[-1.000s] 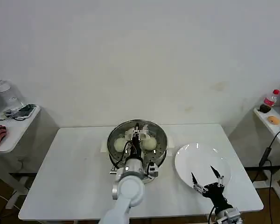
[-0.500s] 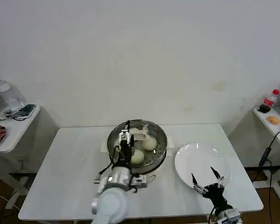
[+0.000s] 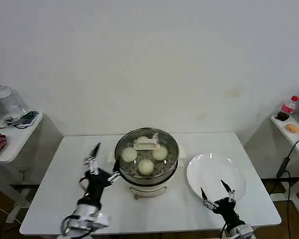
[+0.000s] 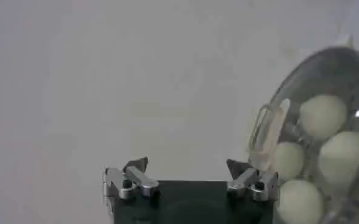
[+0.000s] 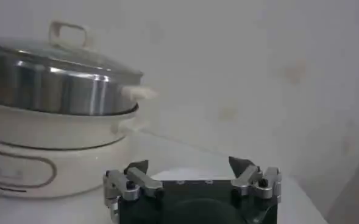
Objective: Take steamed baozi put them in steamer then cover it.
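Head view first: your right gripper [image 3: 215, 194] hangs low and close to you, over the near edge of the white plate [image 3: 209, 169]. Its fingers are spread wide and hold nothing. The plate is bare, so I think no bun is left to pick up there.

Your left gripper [image 3: 102, 163] is on the other side, just beside the steamer [image 3: 147, 164] and a bit in front of it. Its fingers are wide apart and hold nothing too. It looks like it sits clear of the pot so nothing gets bumped.

A little farther back, in the middle of the table [image 3: 55, 189], stands the steamer. The glass lid [image 3: 147, 145] is on it, white handle up. Through the glass you can see four baozi [image 3: 146, 167] on the tray, and the left wrist view shows four baozi [image 4: 323, 116] under the lid.

So I think the job is as good as done: buns in, cover on.
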You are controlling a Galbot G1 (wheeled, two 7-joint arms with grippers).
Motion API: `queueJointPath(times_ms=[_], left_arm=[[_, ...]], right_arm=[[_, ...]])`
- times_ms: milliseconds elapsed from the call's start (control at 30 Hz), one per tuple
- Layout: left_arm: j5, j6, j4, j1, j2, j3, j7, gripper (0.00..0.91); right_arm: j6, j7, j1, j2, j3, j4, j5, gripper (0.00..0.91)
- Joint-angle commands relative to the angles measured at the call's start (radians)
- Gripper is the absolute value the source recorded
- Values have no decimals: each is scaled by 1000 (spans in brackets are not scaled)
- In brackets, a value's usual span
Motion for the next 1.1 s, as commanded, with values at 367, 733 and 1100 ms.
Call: queueJointPath(times_ms=[367, 733, 1100], left_arm=[[-787, -228, 79, 371, -105, -235, -254, 907], [-736, -243, 125, 392, -133, -223, -212, 907], [-705, -244, 132, 395, -135, -208, -183, 907]], right_arm=[[-27, 10, -40, -82, -53, 24, 79, 907], [-32, 23, -27, -99, -93, 11, 80, 907], [-49, 29, -27, -97, -115, 16, 78, 907]])
